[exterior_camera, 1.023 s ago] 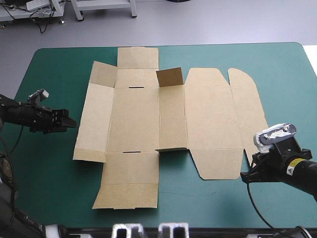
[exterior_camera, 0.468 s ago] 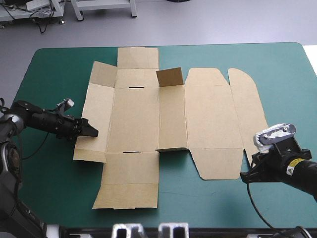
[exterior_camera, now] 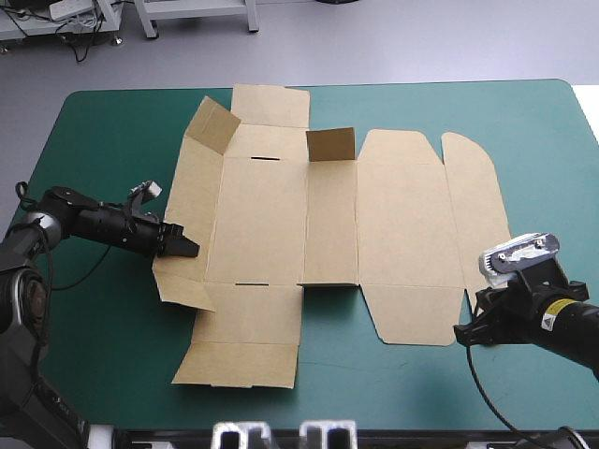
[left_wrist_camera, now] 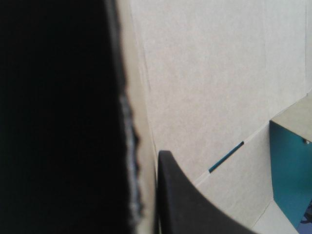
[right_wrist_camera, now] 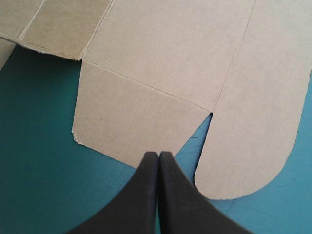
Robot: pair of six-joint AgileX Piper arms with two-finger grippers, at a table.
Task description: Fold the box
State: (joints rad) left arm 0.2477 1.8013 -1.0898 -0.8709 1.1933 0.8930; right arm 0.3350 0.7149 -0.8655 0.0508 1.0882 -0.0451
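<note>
**Brown box point(exterior_camera: 328, 224), unfolded.** The cut sheet lies almost flat at the middle of the teal-green tabletop point(exterior_camera: 524, 122). Two small flaps stand raised along its far side, and two narrow slots show in the main panel. The left gripper point(exterior_camera: 182, 247) is clamped on the left side panel's edge. The right gripper point(exterior_camera: 465, 332), fingers pressed together, is at the near right flap's edge.

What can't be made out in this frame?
1. Left wrist view: one finger of the left gripper, lost in blackness beyond the box edge.
2. High view: fingertips of the right gripper, under its own wrist.
3. Right wrist view: whether that gripper touches the box or hovers.
</note>
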